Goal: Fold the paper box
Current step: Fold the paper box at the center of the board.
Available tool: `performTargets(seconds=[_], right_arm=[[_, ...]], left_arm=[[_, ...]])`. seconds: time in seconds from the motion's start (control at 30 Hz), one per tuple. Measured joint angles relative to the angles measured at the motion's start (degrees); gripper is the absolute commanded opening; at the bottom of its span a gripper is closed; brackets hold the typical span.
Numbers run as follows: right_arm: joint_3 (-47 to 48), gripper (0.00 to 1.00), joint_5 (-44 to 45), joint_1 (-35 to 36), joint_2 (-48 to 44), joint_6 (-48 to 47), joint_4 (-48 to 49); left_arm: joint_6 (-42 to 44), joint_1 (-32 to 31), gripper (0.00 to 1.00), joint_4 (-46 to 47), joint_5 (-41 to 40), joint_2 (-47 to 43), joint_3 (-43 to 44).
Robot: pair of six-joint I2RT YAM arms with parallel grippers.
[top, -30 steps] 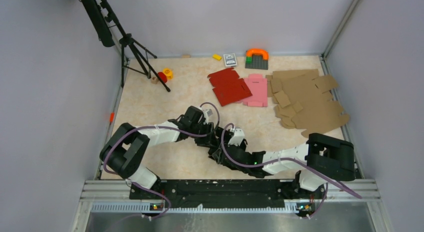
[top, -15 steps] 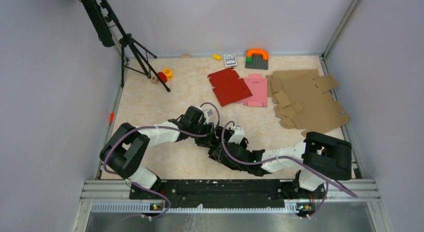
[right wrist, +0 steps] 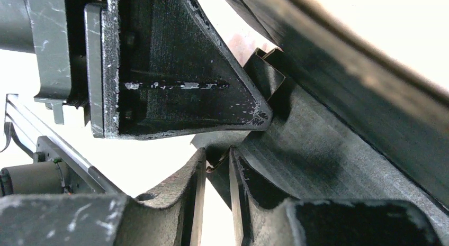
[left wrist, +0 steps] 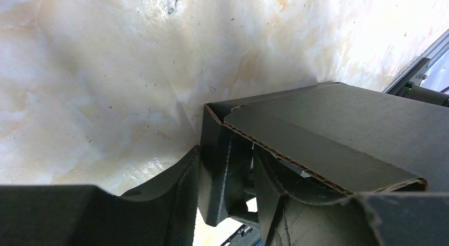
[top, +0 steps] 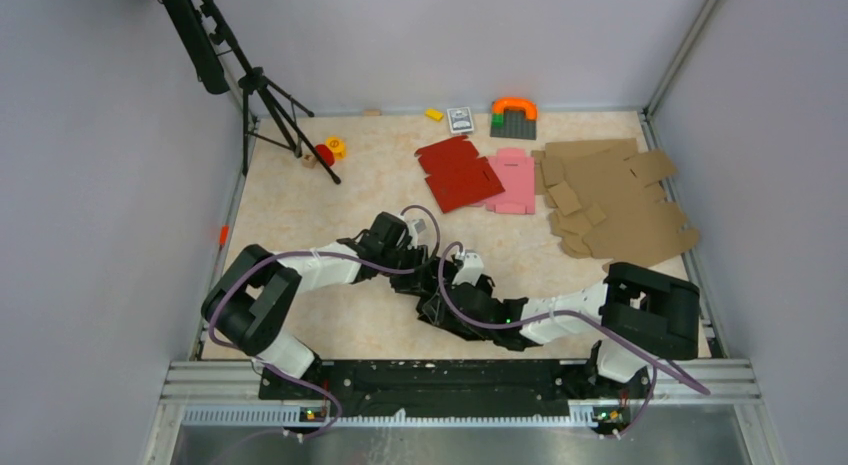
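Black tripod legs stand at the far left corner of the pale, marbled bench, with small red and yellow toys at their foot. Nearer the front, the left arm reaches in toward the middle. Its tool is set at a middling width and holds an upright wall of the paper box. In the left wrist view one finger presses against that wall, and a flat panel with a corrugated edge slopes away to the right. The black box, partly folded, sits at the front centre of the bench, between the two tools and largely hidden by them from above. The right tool meets it from the other side, its opening narrow, with the tip of a thin cardboard flap caught between the fingertips. The other tool's scuffed finger looms just above in that wrist view. The right arm stretches back to its base at the front right. Along the far edge lie a yellow block, a small card pack and an orange arch on a grey base. In front of them, well apart from the box, a red cardboard sheet overlaps the left edge of a pink one. A heap of brown cardboard sheets fills the far right.
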Motion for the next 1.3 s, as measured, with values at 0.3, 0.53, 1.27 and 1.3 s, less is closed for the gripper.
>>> performTargets(seconds=[0.3, 0.53, 1.27, 1.3], right_arm=[[-0.2, 0.37, -1.1, -0.1, 0.0, 0.1, 0.4], [-0.9, 0.28, -1.7, -0.1, -0.2, 0.0, 1.5], [-3.2, 0.23, -5.7, -1.8, -0.2, 3.1, 5.3], [-3.2, 0.27, -5.7, -1.9, -0.2, 3.2, 5.3]], left_arm=[[0.0, 0.0, 0.42, 0.0, 0.0, 0.0, 0.0], [0.0, 0.0, 0.42, 0.0, 0.0, 0.0, 0.0], [-0.2, -0.1, 0.41, 0.6, 0.1, 0.3, 0.0], [-0.2, -0.1, 0.41, 0.7, 0.1, 0.3, 0.0]])
